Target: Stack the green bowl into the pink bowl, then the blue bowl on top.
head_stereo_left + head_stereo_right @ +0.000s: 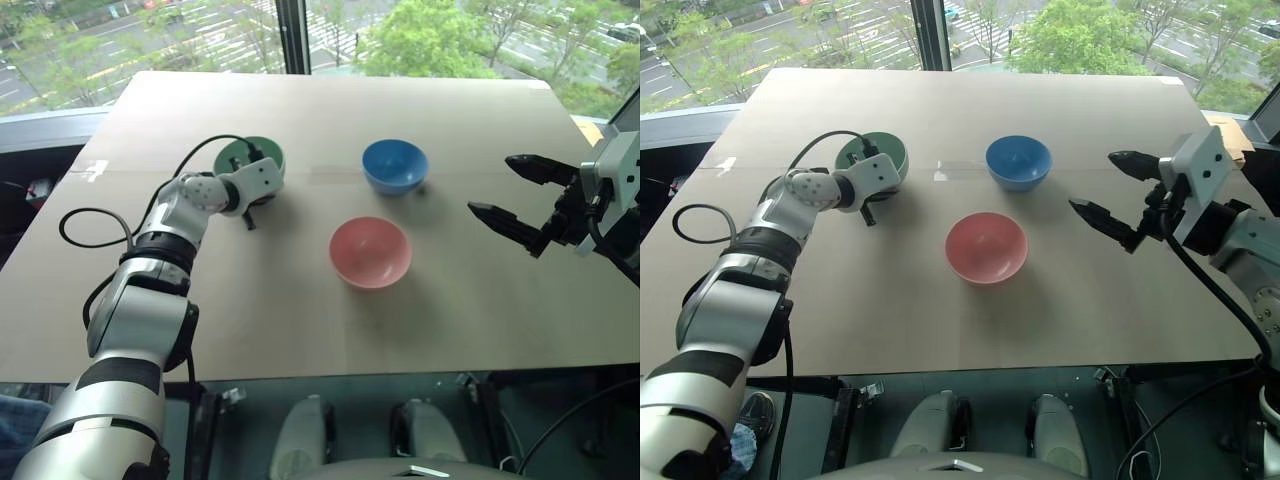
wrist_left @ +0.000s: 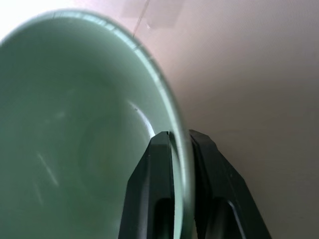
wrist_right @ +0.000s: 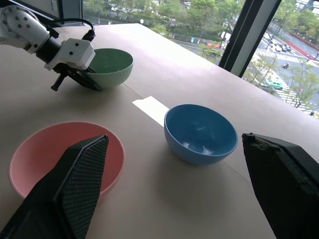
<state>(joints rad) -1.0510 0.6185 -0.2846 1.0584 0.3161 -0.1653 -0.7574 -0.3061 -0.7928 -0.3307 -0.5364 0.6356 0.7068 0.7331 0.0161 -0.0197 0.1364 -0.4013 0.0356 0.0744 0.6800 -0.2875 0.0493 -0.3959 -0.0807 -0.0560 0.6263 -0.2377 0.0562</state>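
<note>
Left wrist view: left pincer (image 2: 180, 142) clamped on the green bowl (image 2: 75, 124) rim, one finger inside.

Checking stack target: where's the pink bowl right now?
In the left eye view the pink bowl sits upright near the table's middle, nearer the robot than the blue bowl and right of the green bowl.

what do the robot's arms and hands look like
Both arms are silver-grey segments with black joint bands. The left arm has a perforated round wrist joint, a white boxy wrist block and black cables looping alongside. The left hand has two smooth black fingers. The right hand has two pointed black fingers with cross-hatched pads, on a white block with a black cable.
</note>
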